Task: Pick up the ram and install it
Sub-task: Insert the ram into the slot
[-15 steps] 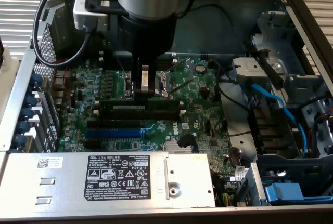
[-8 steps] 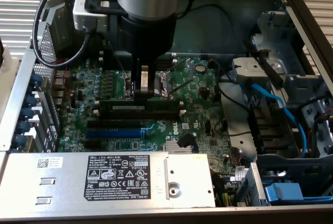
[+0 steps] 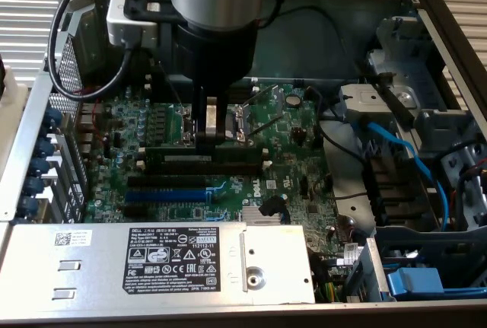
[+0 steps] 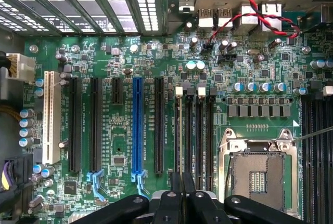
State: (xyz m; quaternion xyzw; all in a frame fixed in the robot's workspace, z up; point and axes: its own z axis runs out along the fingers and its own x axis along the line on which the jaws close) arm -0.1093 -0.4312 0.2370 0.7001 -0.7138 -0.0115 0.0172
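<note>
Clamped with fingers nearly together: the pincer point(image 3: 211, 136), gripping the top edge of the ram point(image 3: 232, 157). Held upright on its long edge, in line with the black memory slots point(image 4: 200, 130), just beside the CPU socket point(image 3: 255, 111). Near these, a blue expansion slot point(image 3: 166, 193); well apart, the power supply point(image 3: 183, 263).

The exterior camera looks steeply down into the open case point(image 3: 335, 39) from a little way off. The wrist camera, behind the end effector point(image 4: 182, 185), faces the motherboard point(image 4: 119, 130) closely. Both share its blue slot point(image 3: 163, 193).
</note>
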